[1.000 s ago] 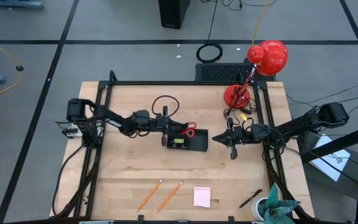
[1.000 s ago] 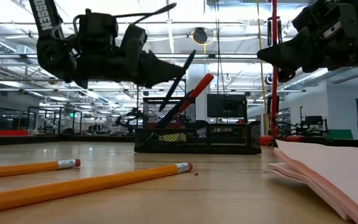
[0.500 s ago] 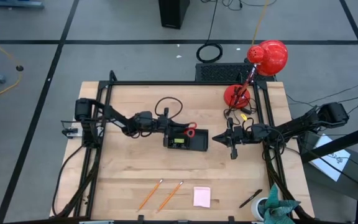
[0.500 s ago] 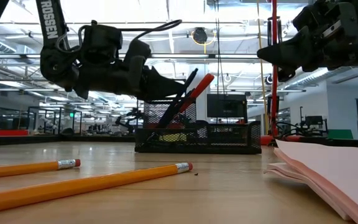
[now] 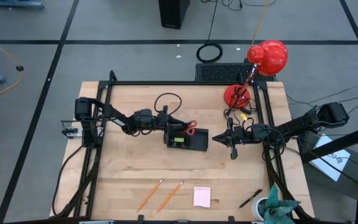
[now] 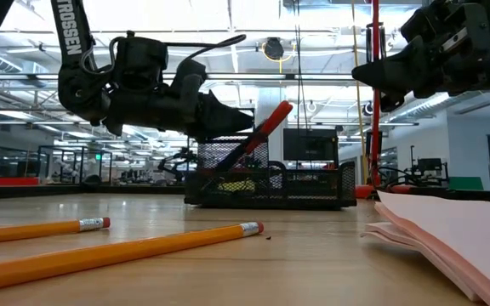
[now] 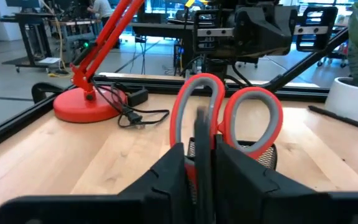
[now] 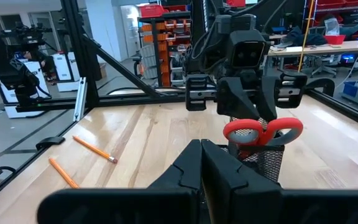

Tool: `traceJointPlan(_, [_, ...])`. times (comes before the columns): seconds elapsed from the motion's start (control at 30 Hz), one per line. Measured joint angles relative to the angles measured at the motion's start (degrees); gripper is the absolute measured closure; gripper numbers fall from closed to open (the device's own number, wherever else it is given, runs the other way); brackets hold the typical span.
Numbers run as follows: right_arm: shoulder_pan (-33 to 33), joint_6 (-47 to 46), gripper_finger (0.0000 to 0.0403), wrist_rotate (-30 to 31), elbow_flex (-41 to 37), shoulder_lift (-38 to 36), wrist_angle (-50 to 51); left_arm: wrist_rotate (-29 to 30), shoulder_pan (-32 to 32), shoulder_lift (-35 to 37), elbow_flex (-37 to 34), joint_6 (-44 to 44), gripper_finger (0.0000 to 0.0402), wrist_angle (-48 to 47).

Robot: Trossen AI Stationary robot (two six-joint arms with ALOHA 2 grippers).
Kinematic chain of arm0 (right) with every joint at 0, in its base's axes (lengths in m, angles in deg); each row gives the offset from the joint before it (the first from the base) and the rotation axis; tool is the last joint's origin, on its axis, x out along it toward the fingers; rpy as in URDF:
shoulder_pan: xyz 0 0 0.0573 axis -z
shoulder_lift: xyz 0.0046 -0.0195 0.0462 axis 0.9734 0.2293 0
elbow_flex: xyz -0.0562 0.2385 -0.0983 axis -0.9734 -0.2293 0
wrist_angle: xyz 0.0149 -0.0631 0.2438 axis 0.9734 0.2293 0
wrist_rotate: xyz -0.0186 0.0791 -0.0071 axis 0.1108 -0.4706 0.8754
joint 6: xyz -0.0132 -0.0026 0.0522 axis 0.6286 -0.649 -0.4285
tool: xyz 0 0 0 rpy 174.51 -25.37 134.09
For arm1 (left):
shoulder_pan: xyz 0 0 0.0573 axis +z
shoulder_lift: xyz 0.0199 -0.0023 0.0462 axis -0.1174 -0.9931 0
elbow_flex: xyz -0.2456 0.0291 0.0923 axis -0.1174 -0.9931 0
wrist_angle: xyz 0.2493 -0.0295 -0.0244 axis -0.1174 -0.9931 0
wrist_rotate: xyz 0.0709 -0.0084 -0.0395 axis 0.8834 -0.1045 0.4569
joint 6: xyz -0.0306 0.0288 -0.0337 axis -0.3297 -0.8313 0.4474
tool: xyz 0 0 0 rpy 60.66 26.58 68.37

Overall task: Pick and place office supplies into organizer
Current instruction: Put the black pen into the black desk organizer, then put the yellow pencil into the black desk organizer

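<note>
The left gripper point(image 5: 168, 126) has moved over the organizer point(image 5: 194, 142), fingers letting go of a dark pen point(image 7: 201, 140) pointing down beside the upright scissors point(image 5: 189, 130).

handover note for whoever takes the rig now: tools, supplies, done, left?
Left tool: over the organizer tall section, letting go of a dark pen beside the red scissors already standing there.
Right tool: shut, hovering beside the organizer, holding nothing.
Done: scissors in; a yellow item is inside too.
Left: two pencils, pink sticky pad, second pen, all at the table's near edge.
</note>
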Motion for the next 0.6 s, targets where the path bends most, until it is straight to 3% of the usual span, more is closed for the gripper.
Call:
traceJointPlan(0.2, [0.0,0.0,0.0399,0.0,0.0,0.0,0.0,-0.9,-1.3,0.4,-0.1,-1.5,0.0263,0.5])
traceJointPlan(0.33, [0.0,0.0,0.0399,-0.2,0.0,0.0,0.0,-0.5,-4.3,6.3,-0.3,-1.5,0.0262,-4.7])
traceJointPlan(0.4, [0.0,0.0,0.0399,-0.2,0.0,0.0,0.0,4.2,-7.8,11.9,-0.1,-4.0,0.0269,-13.8])
traceJointPlan(0.5, [0.0,0.0,0.0399,-0.2,0.0,0.0,0.1,17.2,-15.6,19.0,2.4,-5.4,0.0284,-34.9])
traceJointPlan(0.6, [0.0,0.0,0.0399,-0.3,0.0,0.0,0.5,29.8,-24.3,22.4,8.6,4.6,0.0295,-58.1])
